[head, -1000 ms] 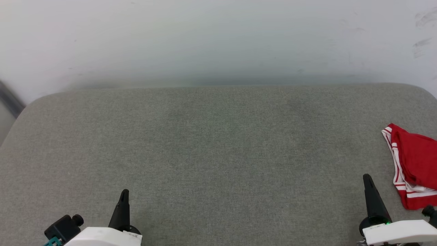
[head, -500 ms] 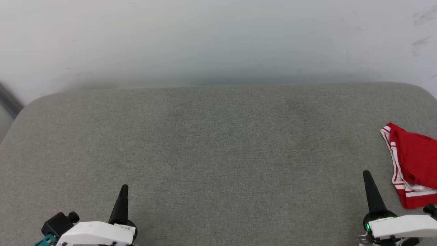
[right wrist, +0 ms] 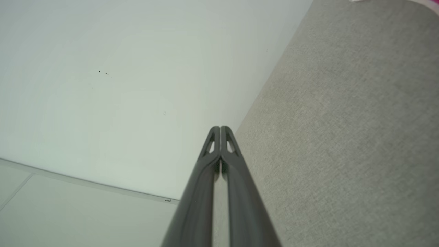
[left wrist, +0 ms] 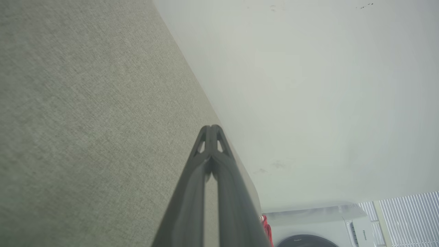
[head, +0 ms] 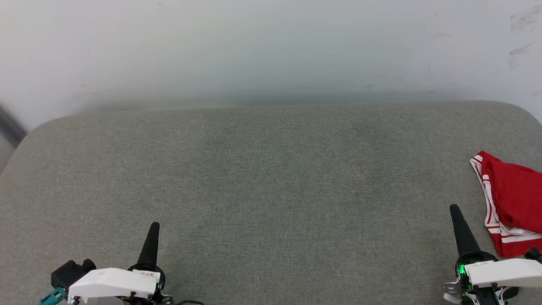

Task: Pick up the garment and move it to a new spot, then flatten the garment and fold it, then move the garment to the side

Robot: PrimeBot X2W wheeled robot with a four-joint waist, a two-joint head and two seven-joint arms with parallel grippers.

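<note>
Head view, left gripper (head: 153, 231): fingers pressed together with nothing between them, well above the grey cushion (head: 271, 190).
Head view, right gripper (head: 456, 214): fingers together as well, empty, pointing toward the wall (head: 271, 51).
Head view, shirt (head: 514, 190): lies bunched on the cushion just to the right of the right gripper and slightly ahead of its tip, apart from it, with the striped trim facing the gripper (the picture's edge cuts off the rest). It is well away from the left gripper.
Left wrist view, gripper (left wrist: 211, 132): the two dark fingers meet at the tip. Cushion lies on one side, wall on the other.
Left wrist view, shirt: a thin red sliver (left wrist: 264, 221) beside the fingers' base, in front of a washing machine (left wrist: 308, 228).
Right wrist view, gripper (right wrist: 220, 132): fingers shut along their length, clear of the fabric.
Right wrist view, shirt: a pinkish scrap in the far corner may be it, but it is too little to tell.
Stage: a shirt heaped at the cushion's edge fits one waiting to be fetched, or one already folded and set aside. The visible part does not settle it.
Doing it well: bring the whole shirt into sight before judging, and keep the right fingers off its near hem, since thin fabric drags easily.
</note>
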